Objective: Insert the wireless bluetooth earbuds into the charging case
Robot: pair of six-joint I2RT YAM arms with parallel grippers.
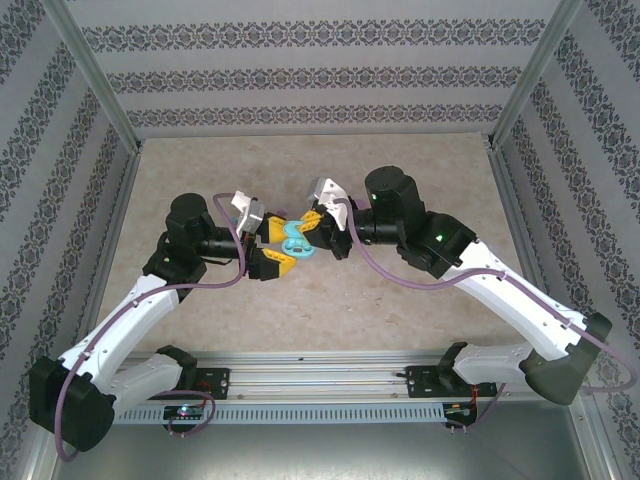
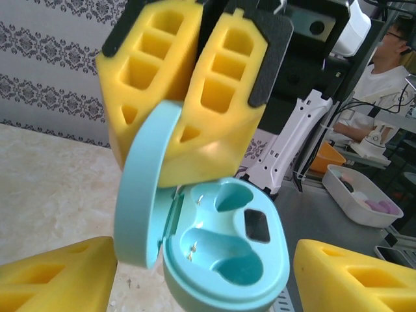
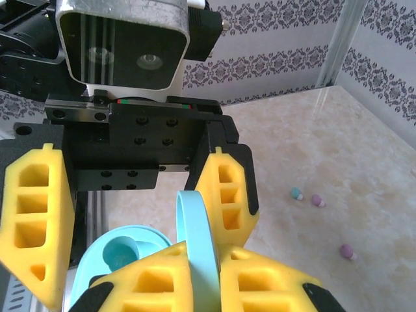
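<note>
Top external showed both arms reaching to the middle of the table [image 1: 420, 330], wrists almost nose to nose; the left gripper [image 2: 208, 276] stood released, its fingers spread wide with a gap to the case [image 2: 224, 260] on each side; the right gripper [image 3: 201, 276] was clenched on the lid [image 3: 192, 214], pinching it edge-on. The blue case sat open between the two grippers, both pockets empty and facing the left wrist camera; the buds [image 3: 318, 201] lay on the table well apart from it, off to one side in the right wrist view, one blue and two pink, near each other but not touching.

The step in hand looked like a handover, with the right gripper carrying the case for now; done well, that pinch would be firm without levering the hinge, and the base level with its pockets up; the left gripper should stay around the base and close on it again as the right one let go of the lid; the blue bud probably matched this case.

Whether the base rested on the table or hung free I could not tell, its underside being cut off; the buds were too small to tell stem from head.
</note>
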